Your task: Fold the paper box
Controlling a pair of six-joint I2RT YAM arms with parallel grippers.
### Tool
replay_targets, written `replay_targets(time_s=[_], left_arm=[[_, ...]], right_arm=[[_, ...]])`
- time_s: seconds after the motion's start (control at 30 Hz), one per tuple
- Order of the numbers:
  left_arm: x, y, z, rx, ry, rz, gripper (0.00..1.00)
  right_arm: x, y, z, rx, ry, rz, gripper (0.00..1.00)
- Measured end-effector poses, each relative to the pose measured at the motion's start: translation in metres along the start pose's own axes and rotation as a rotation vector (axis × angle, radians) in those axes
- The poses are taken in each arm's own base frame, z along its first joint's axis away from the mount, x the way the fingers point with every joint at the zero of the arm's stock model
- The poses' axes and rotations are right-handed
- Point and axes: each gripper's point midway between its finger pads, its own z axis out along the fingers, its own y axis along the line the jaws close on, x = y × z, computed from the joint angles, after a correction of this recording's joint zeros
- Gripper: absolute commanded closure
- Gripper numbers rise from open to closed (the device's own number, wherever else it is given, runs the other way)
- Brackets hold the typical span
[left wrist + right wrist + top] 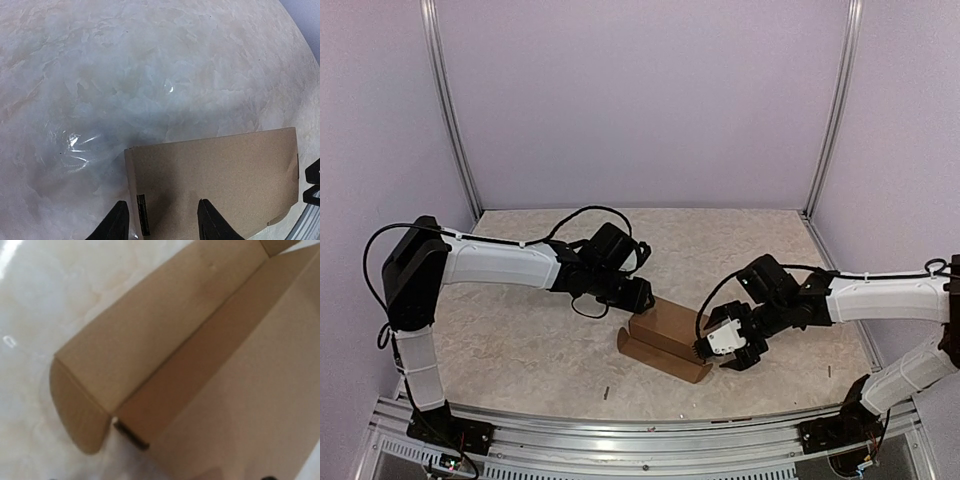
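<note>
The paper box (660, 340) lay partly formed on the table (520, 340), in front of both arms. Its top panel was folded shut with the long front flap still sticking out, and it served as the reference for all positions below.

The left gripper (638, 295) stood at the far left corner of the box. In the left wrist view its fingertips (119, 222) were apart, poised over the flat top panel (215, 180). Nothing was clamped between them.

The right gripper (720, 352) stood at the right end of the box, just beside the open end. From above, its jaws looked spread. Its own camera showed no finger closed on cardboard, only the inside crease and a rounded end tab (80, 410) bent inward.

Step in hand, as judged: closing the long front flap while the top panel lay shut.

Recommended procedure:
1. Hold the box steady from the left side with light downward pressure on the panel. Heavy pressure would probably flatten the box.
2. Bring the right jaws onto the front flap along its crease line, not across it.
3. Fold the flap fully closed before releasing the left side.

Caution: the cardboard looked thin and springy. A flap released early could open again, and a push from the right could slide the whole box toward the left arm.
</note>
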Motion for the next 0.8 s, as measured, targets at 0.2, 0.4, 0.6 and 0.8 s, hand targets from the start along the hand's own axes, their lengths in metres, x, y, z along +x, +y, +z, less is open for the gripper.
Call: replay_targets(time_s=[0.2,0.4,0.6,0.8], left_arm=[[0.002,-0.003,0.001,0.022,0.011,0.002,0.6],[0.005,-0.005,0.005,0.04,0.023,0.009,0.62],[0.004,-0.006,0.006,0.05,0.017,0.022,0.62],[0.001,-0.006,0.006,0.053,0.007,0.027,0.62]], right_arm=[[0.0,0.017,0.016,-0.038,0.021,-0.056,0.16],[-0.003,0.014,0.021,-0.007,0.028,-0.08,0.3],[-0.005,0.004,0.022,0.039,0.029,-0.066,0.38],[-0.009,0.001,0.023,0.06,0.025,-0.05,0.41]])
